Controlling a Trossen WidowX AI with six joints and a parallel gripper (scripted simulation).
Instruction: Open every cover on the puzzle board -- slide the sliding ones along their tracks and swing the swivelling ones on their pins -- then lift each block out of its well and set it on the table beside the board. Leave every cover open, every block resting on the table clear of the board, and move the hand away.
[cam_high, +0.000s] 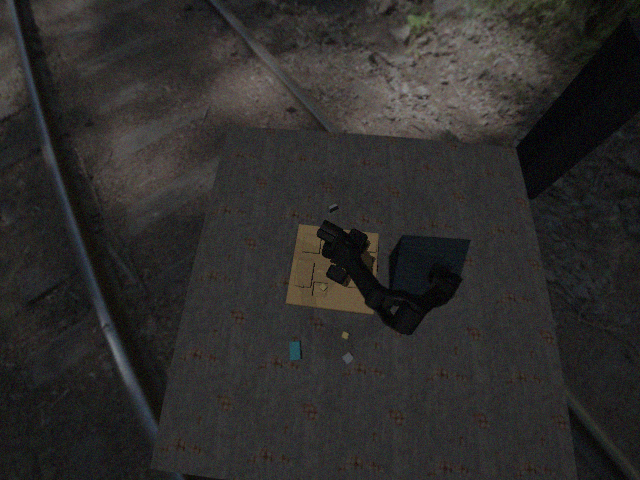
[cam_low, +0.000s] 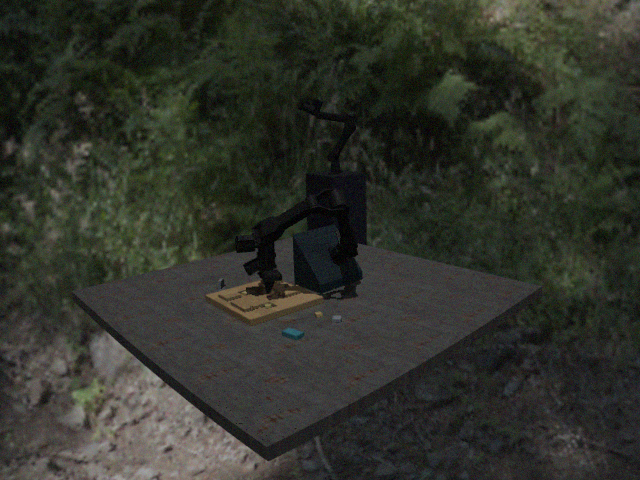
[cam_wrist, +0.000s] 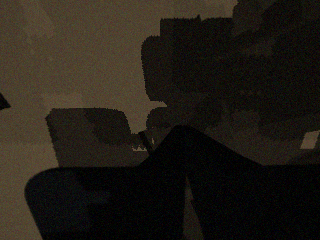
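Note:
The tan puzzle board lies flat under the arm. My gripper is shut and empty, with its tips low at the board; the arm hides them from above. A small yellowish block shows in the board near its front edge. Flat cover panels show at the board's left; the arm and shadow hide much of the rest, so I cannot tell every cover's state. On the table in front are a teal block, a yellow block and a grey block.
A small grey-white piece stands on the table behind the board. A dark blue wedge-shaped box stands right of the board, close to the arm. A dark pillar stands beyond the table's edge. The wrist view is very dark.

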